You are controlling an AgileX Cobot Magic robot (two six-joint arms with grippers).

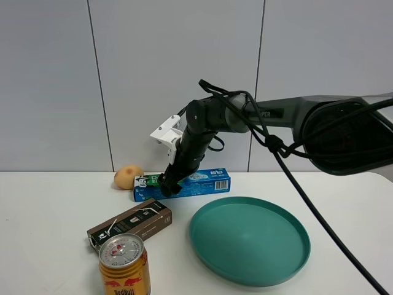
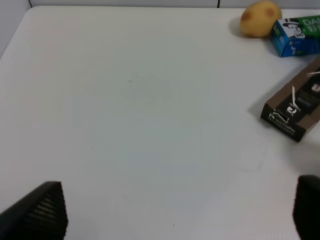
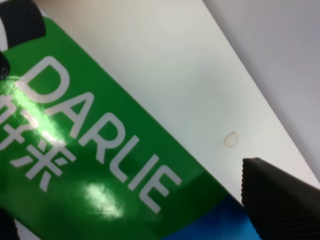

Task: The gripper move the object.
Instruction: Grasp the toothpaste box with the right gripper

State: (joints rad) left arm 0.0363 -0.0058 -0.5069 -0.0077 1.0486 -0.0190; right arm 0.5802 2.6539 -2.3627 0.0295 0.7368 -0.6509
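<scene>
The blue and green DARLIE carton [image 1: 206, 180] lies flat on the white table near the back wall. Its left end shows in the left wrist view [image 2: 297, 37], and its green face fills the right wrist view [image 3: 100, 150]. My right gripper [image 1: 170, 186], a black claw, is down on the carton's left part and astride it. One finger [image 3: 280, 200] sits at the carton's edge, not yet closed on it. The carton rests on the table. My left gripper [image 2: 180, 215] is open and empty over bare table, far left of the objects.
A potato [image 1: 128, 176] lies just left of the carton. A dark brown box [image 1: 130, 224] lies in front of it, and a Red Bull can [image 1: 124, 264] stands at the front edge. A teal plate [image 1: 249, 239] sits to the front right.
</scene>
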